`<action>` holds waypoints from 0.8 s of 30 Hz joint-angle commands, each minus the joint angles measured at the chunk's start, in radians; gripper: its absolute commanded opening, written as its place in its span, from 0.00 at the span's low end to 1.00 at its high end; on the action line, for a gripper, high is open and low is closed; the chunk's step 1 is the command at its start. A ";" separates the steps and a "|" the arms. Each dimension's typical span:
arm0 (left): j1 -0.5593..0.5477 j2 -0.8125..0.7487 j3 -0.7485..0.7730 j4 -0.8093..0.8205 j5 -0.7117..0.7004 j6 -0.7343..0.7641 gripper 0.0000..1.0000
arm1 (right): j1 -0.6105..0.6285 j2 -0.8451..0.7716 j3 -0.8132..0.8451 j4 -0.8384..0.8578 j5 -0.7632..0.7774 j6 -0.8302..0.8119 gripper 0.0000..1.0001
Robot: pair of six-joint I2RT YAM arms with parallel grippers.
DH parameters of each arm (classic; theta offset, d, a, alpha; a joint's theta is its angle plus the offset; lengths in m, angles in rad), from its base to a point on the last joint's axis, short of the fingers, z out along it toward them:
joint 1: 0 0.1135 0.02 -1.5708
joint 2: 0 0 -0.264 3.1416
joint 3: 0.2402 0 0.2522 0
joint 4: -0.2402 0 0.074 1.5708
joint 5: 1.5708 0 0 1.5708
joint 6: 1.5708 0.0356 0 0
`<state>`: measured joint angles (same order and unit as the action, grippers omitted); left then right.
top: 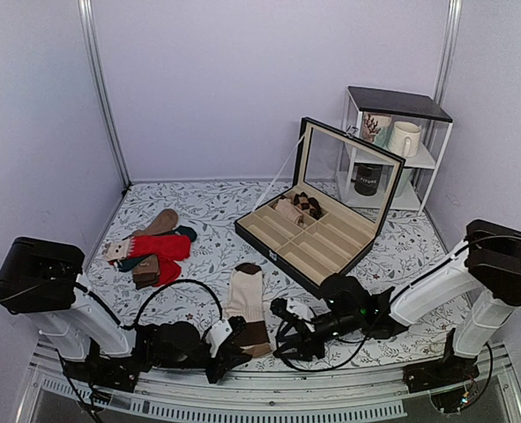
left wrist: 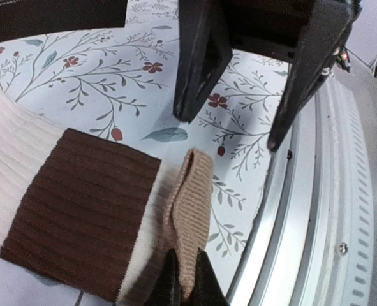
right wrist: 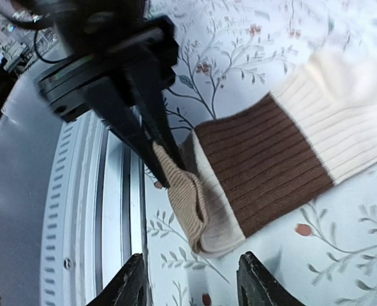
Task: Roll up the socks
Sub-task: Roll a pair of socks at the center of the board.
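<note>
The socks (top: pixel 245 300) lie flat near the table's front edge, cream with a broad brown band (left wrist: pixel 80 204) and a tan cuff (left wrist: pixel 191 191) at the near end. My left gripper (left wrist: pixel 185 290) is shut on that cuff and holds it pinched up on edge off the cloth. In the right wrist view the left gripper's fingers (right wrist: pixel 147 121) hold the cuff (right wrist: pixel 185 194) to the left of the brown band (right wrist: pixel 265 166). My right gripper (right wrist: pixel 193 287) is open just short of the cuff, its fingers either side with nothing between them. From above, both grippers (top: pixel 235 342) (top: pixel 282 330) face each other at the socks' near end.
Red socks (top: pixel 161 247) and tan and teal socks (top: pixel 160 223) lie at the left. An open black compartment box (top: pixel 317 238) stands behind the socks. A white shelf (top: pixel 401 141) with mugs is at the back right. The metal front rail (left wrist: pixel 316 210) runs right beside the cuff.
</note>
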<state>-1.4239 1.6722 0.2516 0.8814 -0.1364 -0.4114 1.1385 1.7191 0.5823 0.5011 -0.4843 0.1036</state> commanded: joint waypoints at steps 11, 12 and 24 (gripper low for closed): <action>0.051 0.104 -0.053 -0.053 0.186 -0.106 0.00 | 0.113 -0.080 -0.083 0.190 0.088 -0.488 0.51; 0.053 0.106 -0.052 -0.052 0.190 -0.105 0.00 | 0.121 -0.062 -0.072 0.196 0.083 -0.492 0.50; 0.061 0.106 -0.065 -0.033 0.201 -0.109 0.00 | 0.147 0.073 -0.003 0.152 0.202 -0.527 0.43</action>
<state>-1.3663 1.7344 0.2268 1.0183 0.0074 -0.5102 1.2819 1.7477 0.5556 0.6693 -0.3599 -0.4118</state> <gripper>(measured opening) 0.017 0.433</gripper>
